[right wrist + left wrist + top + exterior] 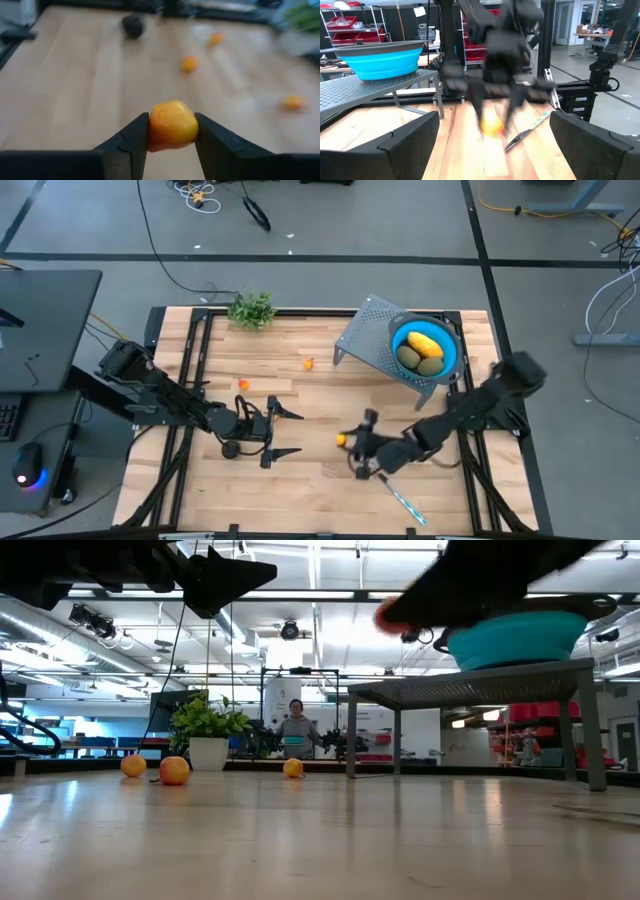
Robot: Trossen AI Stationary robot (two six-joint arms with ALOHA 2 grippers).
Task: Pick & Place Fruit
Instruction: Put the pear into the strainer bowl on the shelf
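overhead, table-level and two close wrist views, sharing the table (320,380)

Wooden table (320,480) with 3 orange fruits (243,384), knife (405,502), sprig (251,309).

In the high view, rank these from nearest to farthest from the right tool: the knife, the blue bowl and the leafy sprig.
Measured from the right tool, shut on a small orange fruit:
1. Knife, just beside it toward the table's near edge.
2. Blue bowl, on the grey rack at the far right.
3. Leafy sprig, at the far edge, left of the rack.
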